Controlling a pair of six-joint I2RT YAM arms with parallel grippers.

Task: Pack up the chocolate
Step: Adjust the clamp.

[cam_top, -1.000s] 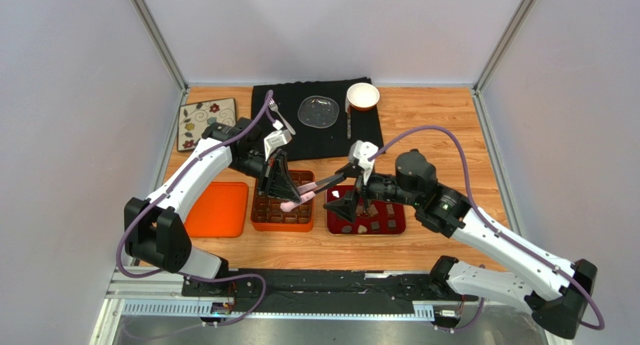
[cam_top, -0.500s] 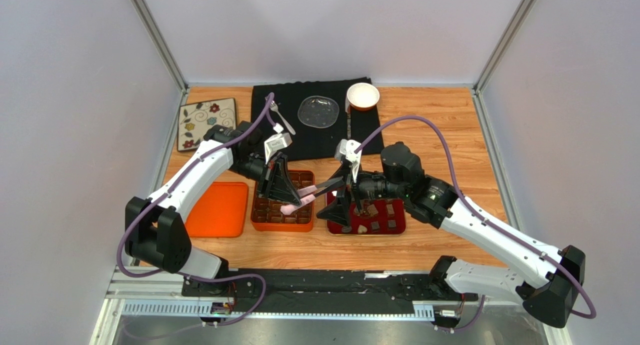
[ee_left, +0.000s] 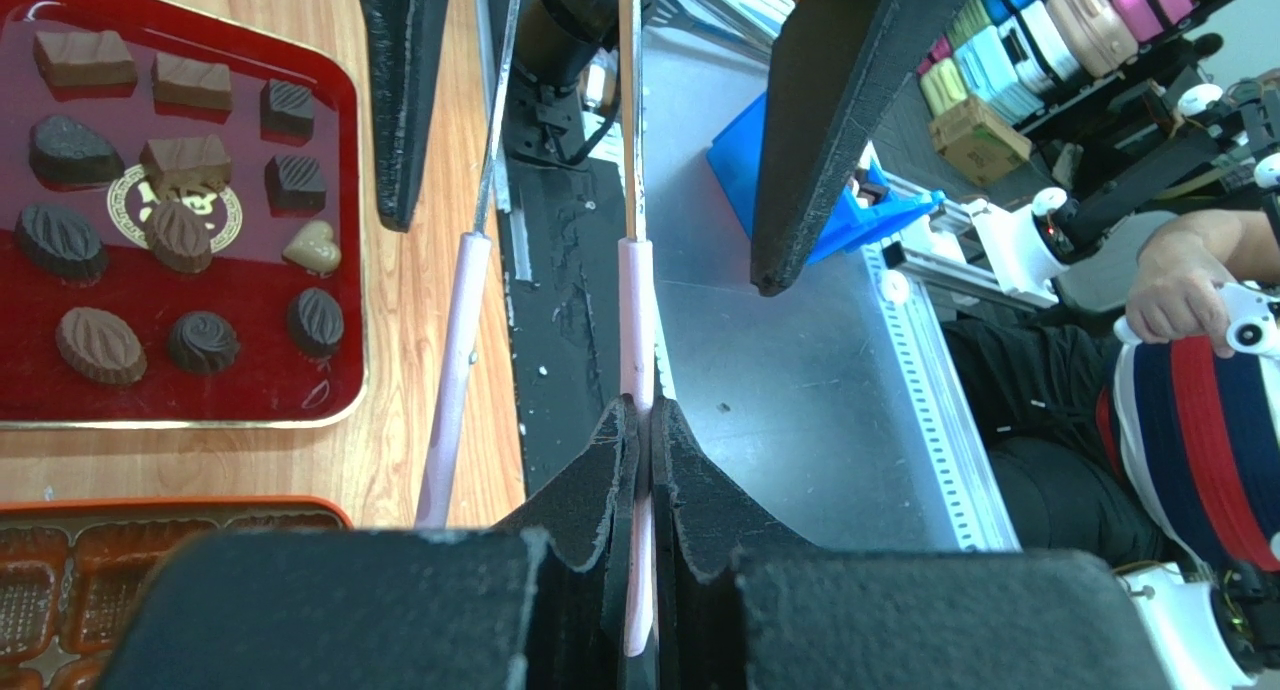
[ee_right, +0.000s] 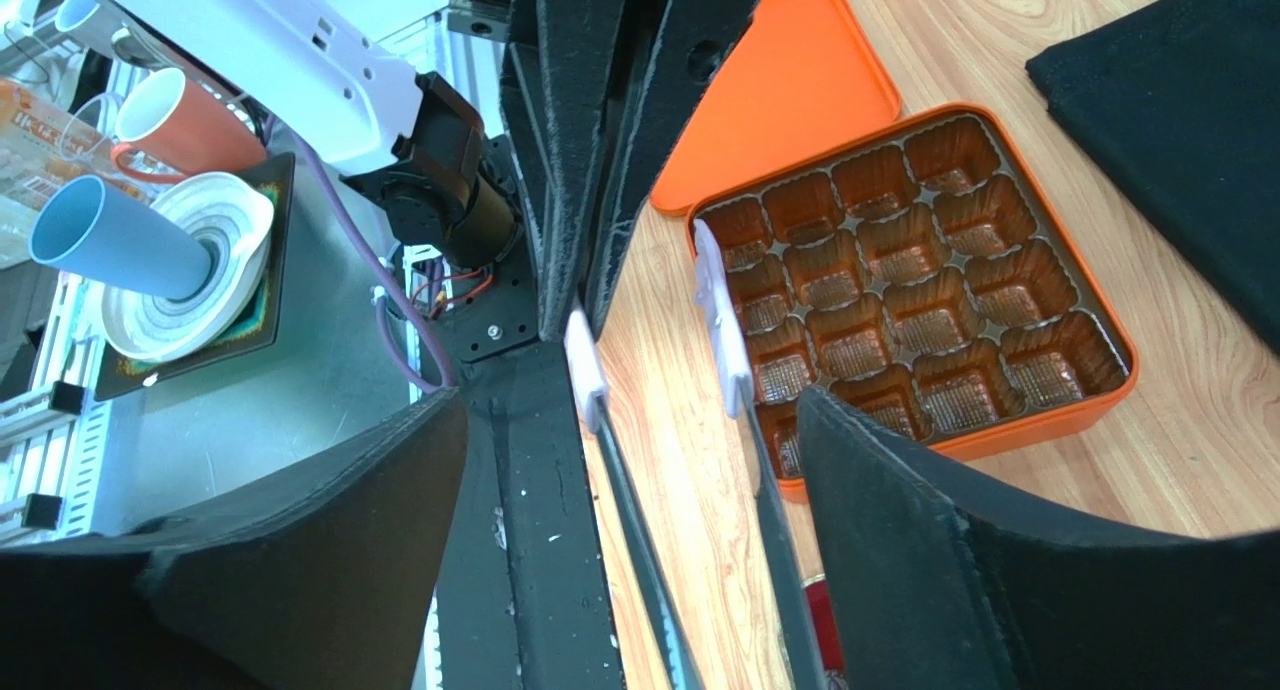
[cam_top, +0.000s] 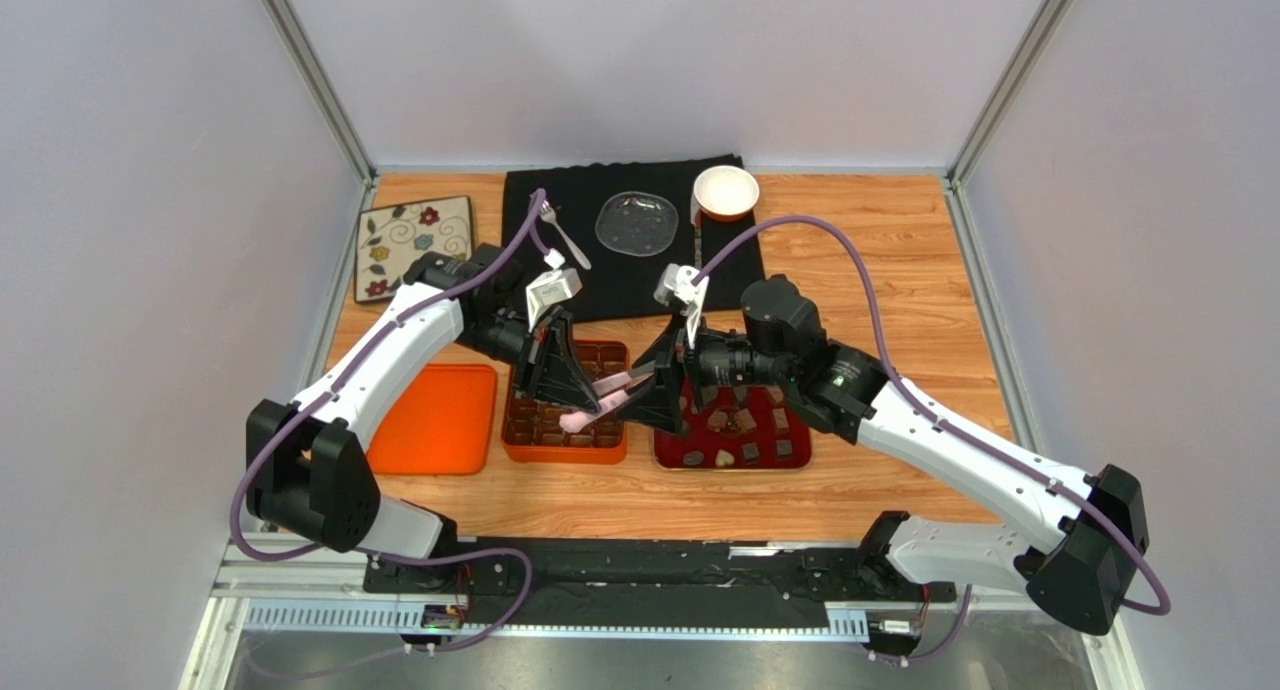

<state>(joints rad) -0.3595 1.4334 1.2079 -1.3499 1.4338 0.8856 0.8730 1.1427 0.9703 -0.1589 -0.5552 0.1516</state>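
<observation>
Your right gripper [cam_top: 661, 402] has slid left, jaws apart astride the pink-handled metal tongs [ee_left: 637, 315]; your left gripper [ee_left: 646, 420] is clamped on one handle. Small brown chocolates [ee_left: 178, 233] lie on the dark red tray [ee_left: 241, 278].

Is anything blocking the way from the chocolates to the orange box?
Nothing lies on the wooden table between the red tray of chocolates and the open orange box. Only the pink-handled tongs hang above that gap, pinched in the left hand, with the right hand open around them.
</observation>
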